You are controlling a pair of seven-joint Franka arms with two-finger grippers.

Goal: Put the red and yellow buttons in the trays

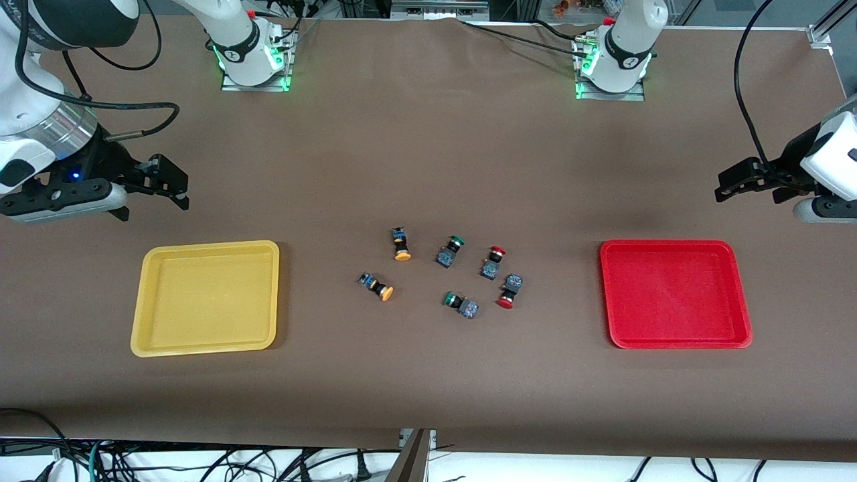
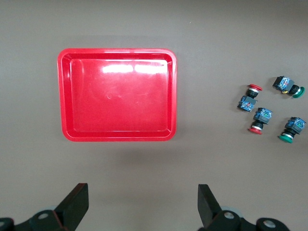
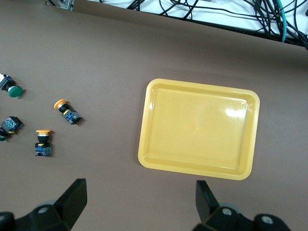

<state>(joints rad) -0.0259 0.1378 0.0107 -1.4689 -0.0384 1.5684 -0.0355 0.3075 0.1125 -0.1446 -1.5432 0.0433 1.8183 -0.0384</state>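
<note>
The left gripper [image 2: 139,204] hangs in the air with its jaws wide apart and holds nothing. It is over the brown table [image 1: 428,147] at the left arm's end, just past the red tray [image 1: 675,294]. The right gripper [image 3: 139,204] also has wide jaws and is empty, over the table at the right arm's end, near the yellow tray [image 1: 206,298].

Both trays have nothing in them. Between the trays, well apart from both grippers, all buttons lie on their sides. The two red buttons [image 1: 494,261] [image 1: 509,292] are toward the red tray. The two yellow buttons [image 1: 400,244] [image 1: 376,286] are toward the yellow tray. Two green buttons [image 1: 451,250] [image 1: 460,304] lie between them.

No writing can be read on the trays or buttons.
</note>
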